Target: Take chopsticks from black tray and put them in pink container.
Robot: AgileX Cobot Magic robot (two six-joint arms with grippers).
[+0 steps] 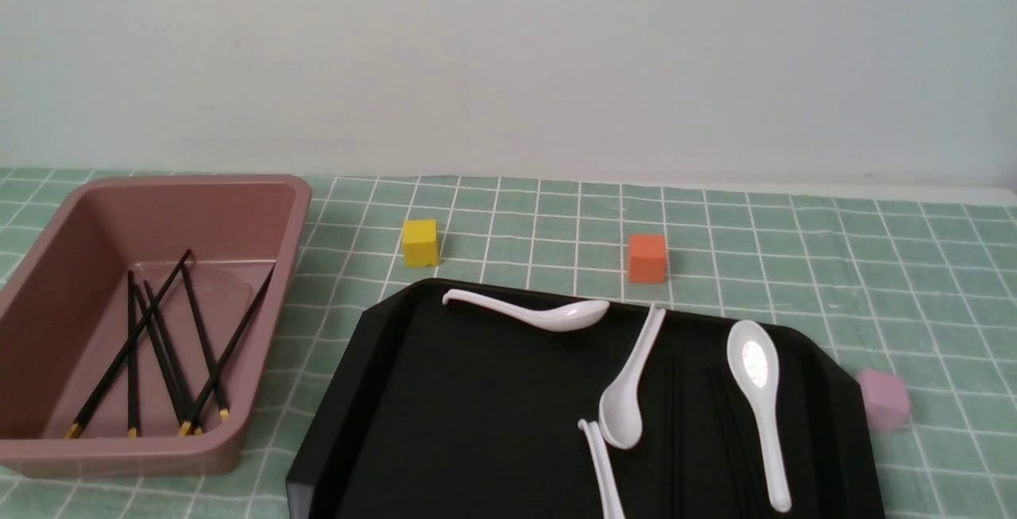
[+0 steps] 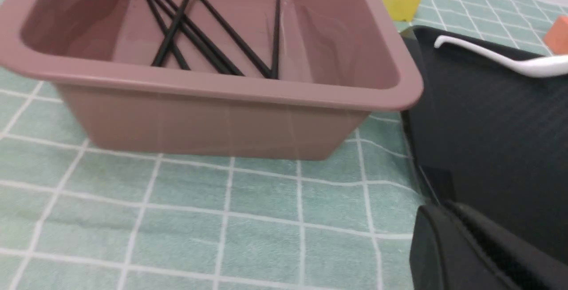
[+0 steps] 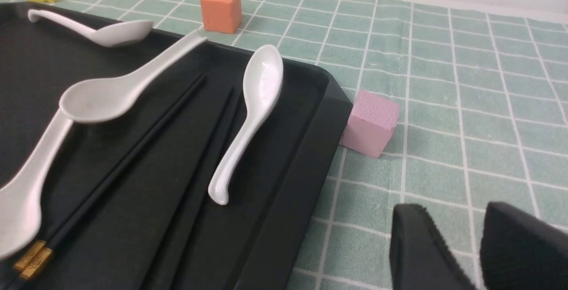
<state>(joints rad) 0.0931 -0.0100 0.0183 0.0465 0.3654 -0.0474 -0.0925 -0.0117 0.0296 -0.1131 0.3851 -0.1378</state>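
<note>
The pink container stands at the left with several black chopsticks lying crossed inside it; the left wrist view also shows these chopsticks. The black tray fills the front centre. More chopsticks with gold tips lie on it between white spoons. My left gripper is shut and empty, raised by the tray's left edge near the container. My right gripper is open over the cloth, just right of the tray. Neither gripper shows in the front view.
Several white spoons lie on the tray. A yellow cube and an orange cube sit behind the tray. A pale pink cube touches its right corner. A green checked cloth covers the table, with a white wall behind.
</note>
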